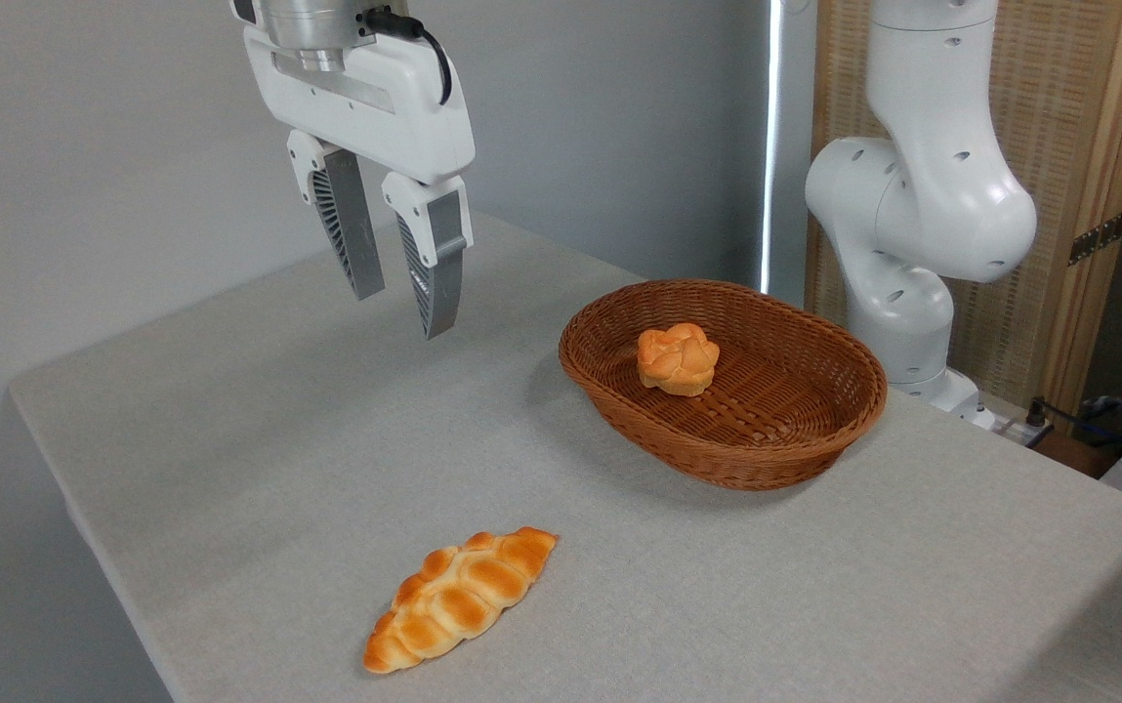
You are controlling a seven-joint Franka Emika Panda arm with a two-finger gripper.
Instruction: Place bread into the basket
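The bread [460, 598], a long braided golden-orange loaf, lies flat on the grey table near its front edge. The oval brown wicker basket [609, 386] stands to the right and farther back. My gripper [402, 312] hangs high over the table's back left part, well above and behind the bread and left of the basket. Its two grey fingers point down with a gap between them and nothing in it, so it is open.
A small round knotted bun [678, 358] sits inside the basket. The arm's white base [912, 225] rises behind the basket at the right. The table's left edge [72, 517] falls off close to the bread. Cables lie at the far right.
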